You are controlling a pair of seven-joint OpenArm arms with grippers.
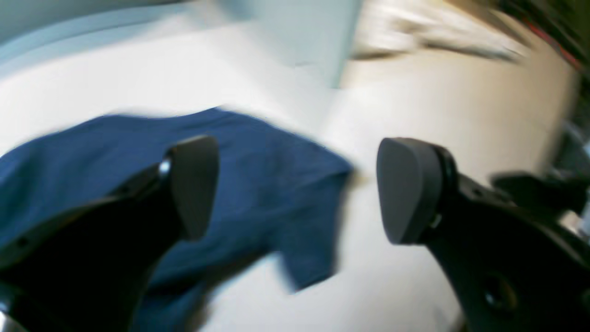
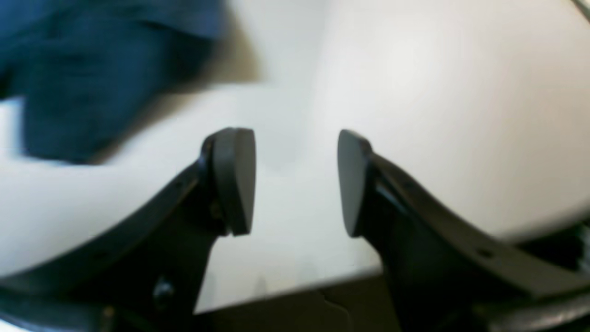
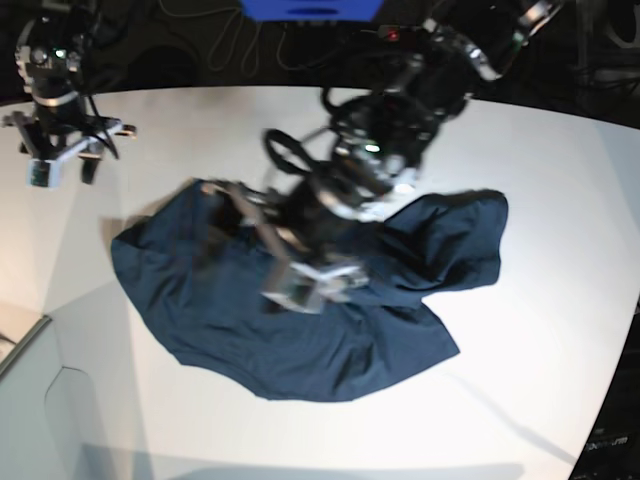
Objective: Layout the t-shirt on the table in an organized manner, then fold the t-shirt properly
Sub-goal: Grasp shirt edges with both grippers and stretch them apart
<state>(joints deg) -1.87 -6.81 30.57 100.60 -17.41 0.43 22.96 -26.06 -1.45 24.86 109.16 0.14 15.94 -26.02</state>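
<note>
Our left end effector [image 1: 297,189] hangs spread wide above the t-shirt [image 3: 300,310], pinching nothing. Our right end effector [image 2: 295,182], also spread and empty, sits well off the shirt's collar side. The shirt lies rumpled mid-bench [image 3: 560,200]; we're laying out, so next we need a fresh hem grip. No containers here.

A blue rectangular object [image 3: 310,9] sits at the top edge of the base view, cut off by the frame, against a dark background. Pale grey cables [image 3: 235,45] loop across that dark area just beneath and to the left of it. A small red light [image 3: 392,35] glows to its right. In the lower left corner of the base view a pale grey panel [image 3: 50,410] stands with a rounded upper corner.
</note>
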